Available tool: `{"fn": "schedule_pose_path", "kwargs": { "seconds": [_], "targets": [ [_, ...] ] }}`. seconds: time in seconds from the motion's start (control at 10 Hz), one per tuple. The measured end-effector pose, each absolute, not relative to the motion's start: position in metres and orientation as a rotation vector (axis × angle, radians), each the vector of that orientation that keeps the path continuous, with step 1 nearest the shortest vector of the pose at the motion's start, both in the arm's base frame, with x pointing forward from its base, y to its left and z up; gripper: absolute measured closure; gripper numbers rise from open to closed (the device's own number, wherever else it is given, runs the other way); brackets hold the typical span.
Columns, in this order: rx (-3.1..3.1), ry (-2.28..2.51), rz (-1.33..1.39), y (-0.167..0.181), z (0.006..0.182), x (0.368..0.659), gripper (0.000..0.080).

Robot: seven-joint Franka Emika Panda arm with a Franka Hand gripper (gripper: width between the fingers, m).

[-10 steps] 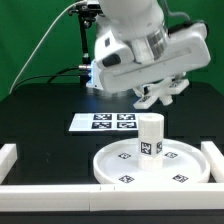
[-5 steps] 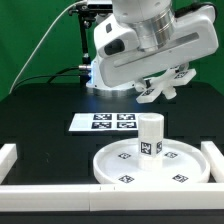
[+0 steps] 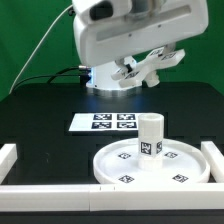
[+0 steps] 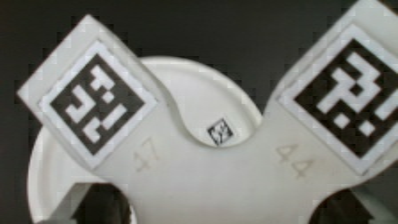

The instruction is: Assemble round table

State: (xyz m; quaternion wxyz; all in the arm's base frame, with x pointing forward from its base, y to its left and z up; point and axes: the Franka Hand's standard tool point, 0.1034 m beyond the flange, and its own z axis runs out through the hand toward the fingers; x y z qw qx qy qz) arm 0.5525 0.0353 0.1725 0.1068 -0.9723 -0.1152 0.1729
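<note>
The large rimmed round disc (image 3: 150, 163) lies at the front of the table. The short thick post (image 3: 150, 135) stands upright on its middle. My gripper (image 3: 150, 68) hangs high above and behind them, shut on the armed foot piece (image 3: 165, 58). In the wrist view the foot piece (image 4: 214, 185) fills the picture, with two tagged arms spread wide, and my gripper (image 4: 217, 207) clamps its base between dark fingers (image 4: 102, 204). A rounded white part with a small tag (image 4: 219, 130) shows between the arms; it belongs to the disc.
The marker board (image 3: 103, 122) lies flat behind the disc. White rails edge the table at the exterior view's left (image 3: 8, 158), right (image 3: 214, 152) and front (image 3: 60, 198). A green backdrop stands behind.
My gripper has risen and shifted toward the exterior view's left, carrying the foot piece higher above the post. The disc and post have not moved.
</note>
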Motion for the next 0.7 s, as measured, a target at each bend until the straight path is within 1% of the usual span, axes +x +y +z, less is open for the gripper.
{"fn": "schedule_pose_path", "kwargs": {
  "seconds": [0.4, 0.5, 0.6, 0.7],
  "targets": [
    [-2.872, -0.393, 0.511, 0.032, 0.168, 0.552, 0.0315],
    [-2.920, -0.510, 0.514, 0.027, 0.162, 0.555, 0.0315],
    [-2.972, -0.632, 0.511, 0.027, 0.163, 0.559, 0.0315],
    [-2.993, -0.747, 0.452, 0.027, 0.164, 0.566, 0.0315]
  ]
}}
